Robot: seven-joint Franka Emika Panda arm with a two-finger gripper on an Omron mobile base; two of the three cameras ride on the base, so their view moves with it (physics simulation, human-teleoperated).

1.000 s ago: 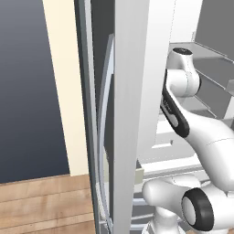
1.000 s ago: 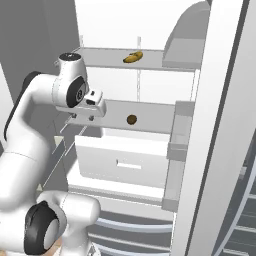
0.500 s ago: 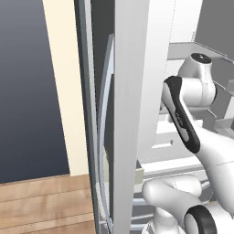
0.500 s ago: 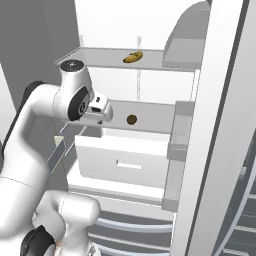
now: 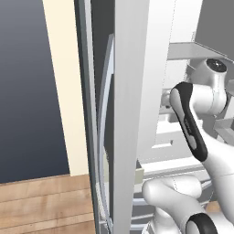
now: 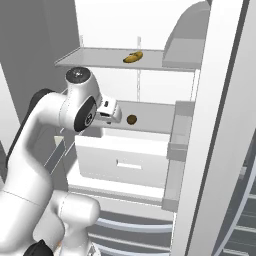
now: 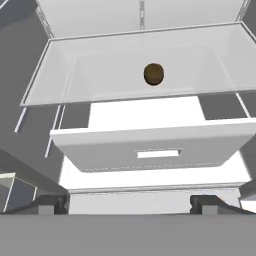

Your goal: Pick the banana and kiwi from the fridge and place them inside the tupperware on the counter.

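The gripper [image 7: 129,202] stands open and empty, its two dark fingertips [image 7: 47,204] set wide apart at the bottom of the hand view. Straight ahead of it, and somewhat above the line between the tips, the kiwi [image 7: 153,74] lies on a pale shelf [image 7: 75,85] inside the fridge [image 6: 210,150], well apart from the fingers and touching neither. It sits near the middle of that shelf, a little toward the right-hand tip.

Between the pincer and the kiwi, lower down, a white drawer [image 7: 150,145] juts forward (its front has a narrow slot grip), and its top edge comes closer to the fingertips than the fruit does.

From the right base view the hand [image 6: 107,111] is held level with the kiwi's shelf, just off its near edge, with the kiwi [image 6: 131,119] a short way beyond and to the right of it. The banana [image 6: 132,57] lies on the next shelf up, higher than the pincer and farther back.

In the left base view the fridge door [image 5: 130,114] stands edge-on, its long curved handle [image 5: 104,137] facing the camera.
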